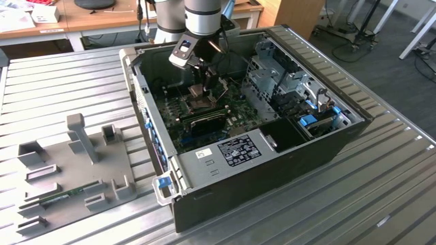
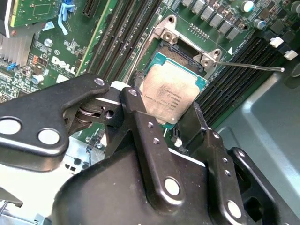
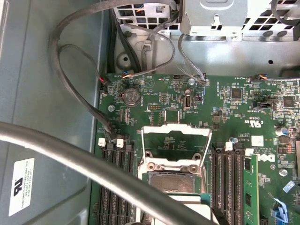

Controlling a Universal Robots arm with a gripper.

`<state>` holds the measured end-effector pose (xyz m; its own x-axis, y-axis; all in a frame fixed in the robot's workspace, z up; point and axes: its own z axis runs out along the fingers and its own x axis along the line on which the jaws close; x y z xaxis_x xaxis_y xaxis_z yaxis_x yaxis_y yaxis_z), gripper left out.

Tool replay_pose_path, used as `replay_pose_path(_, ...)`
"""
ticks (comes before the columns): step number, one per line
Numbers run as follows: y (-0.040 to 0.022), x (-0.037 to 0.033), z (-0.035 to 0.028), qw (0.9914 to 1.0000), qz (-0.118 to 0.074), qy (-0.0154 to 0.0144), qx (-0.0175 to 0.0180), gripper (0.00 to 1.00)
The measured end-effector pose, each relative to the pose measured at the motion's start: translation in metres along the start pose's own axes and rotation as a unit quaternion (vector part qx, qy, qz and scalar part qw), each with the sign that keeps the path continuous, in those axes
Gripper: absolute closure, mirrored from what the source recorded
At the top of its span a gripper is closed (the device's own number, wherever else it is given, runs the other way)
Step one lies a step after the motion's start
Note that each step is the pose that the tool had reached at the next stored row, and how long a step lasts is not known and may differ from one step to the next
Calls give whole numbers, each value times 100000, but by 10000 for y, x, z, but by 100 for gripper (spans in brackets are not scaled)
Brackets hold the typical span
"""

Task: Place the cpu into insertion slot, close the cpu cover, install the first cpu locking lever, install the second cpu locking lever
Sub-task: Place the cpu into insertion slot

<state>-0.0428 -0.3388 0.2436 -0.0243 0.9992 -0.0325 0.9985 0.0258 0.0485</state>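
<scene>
my gripper [image 2: 161, 101] is clamped on the cpu [image 2: 171, 89]: flat square chip, matte silver-grey metal top, green rim, pinched on two opposite edges by my black fingers [image 2: 140, 122]. square, so no long axis. metal face up, tilted a bit, edges roughly parallel to the frame of the insertion slot [image 3: 171, 182], the dark square socket in the green motherboard [image 3: 154, 93]. chip sits over part of the socket; contact, can't tell. cpu cover [image 3: 176, 127], thin silver window frame, stands open.
</scene>
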Motion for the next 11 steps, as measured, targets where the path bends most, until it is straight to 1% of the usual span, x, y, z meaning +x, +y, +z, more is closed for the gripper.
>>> replay_pose_path(6, 0, 5, 0, 100000, 87, 14, -1, 46)
replay_pose_path(9, 0, 6, 2, 99997, 786, 88, 15, 46)
replay_pose_path(11, 0, 5, 2, 99984, 1767, 68, 49, 46)
